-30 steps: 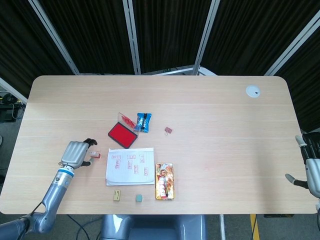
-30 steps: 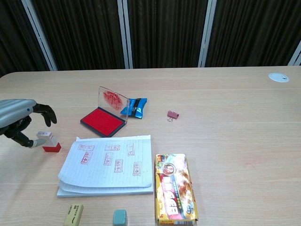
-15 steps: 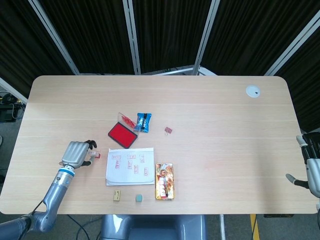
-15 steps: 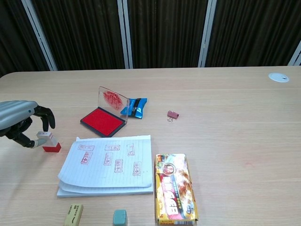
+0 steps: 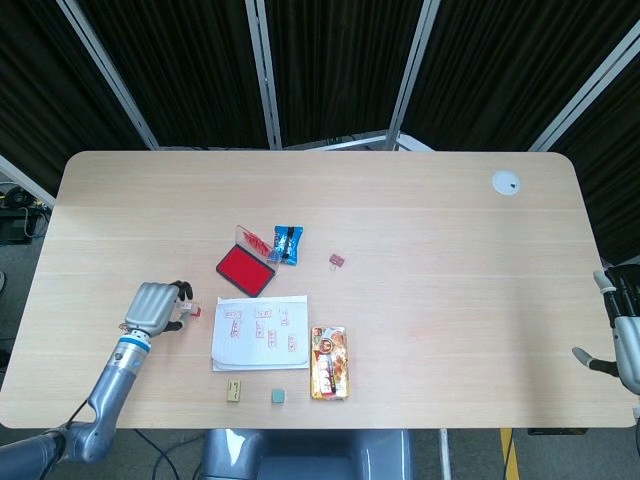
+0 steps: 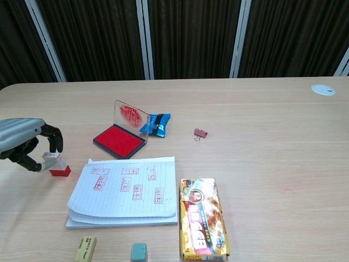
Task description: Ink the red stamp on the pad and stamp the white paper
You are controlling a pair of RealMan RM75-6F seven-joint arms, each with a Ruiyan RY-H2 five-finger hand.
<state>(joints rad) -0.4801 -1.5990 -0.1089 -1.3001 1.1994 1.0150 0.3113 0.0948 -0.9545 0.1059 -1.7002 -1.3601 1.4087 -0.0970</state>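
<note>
- The small red stamp with a white top [image 6: 57, 164] stands on the table at the left edge of the chest view, just left of the white paper pad.
- The left hand [image 6: 24, 143] is wrapped around the stamp's top: thumb on the near side, dark fingertips [image 6: 54, 141] curling down over the far side. Looks like it's touching or about to pinch, but honestly I can't tell if the grip is really closed, and the red base seems to sit on the wood.
- So my read is we're at the very first step, grabbing the stamp. No inking going on at this point.
- The white paper pad [image 6: 126, 190], lower centre, carries several red imprints, with bare space near the bottom edge.
- The open ink pad with the red cushion and clear lid propped up [image 6: 120, 140] is just above the paper, up and right of the stamp.
- Next move probably needs a firm pinch, a lift, then a short carry up-right over the red cushion, keeping clear of that upright lid.
- Clutter around: blue snack packet [image 6: 155, 124], pink binder clip [image 6: 200, 132], orange snack bar wrapper [image 6: 203, 217], tan eraser [image 6: 84, 249], teal eraser [image 6: 139, 251].
- The right hand [image 5: 628, 340] sits way off at the right edge of the head view, holding nothing, fingers loosely apart.
</note>
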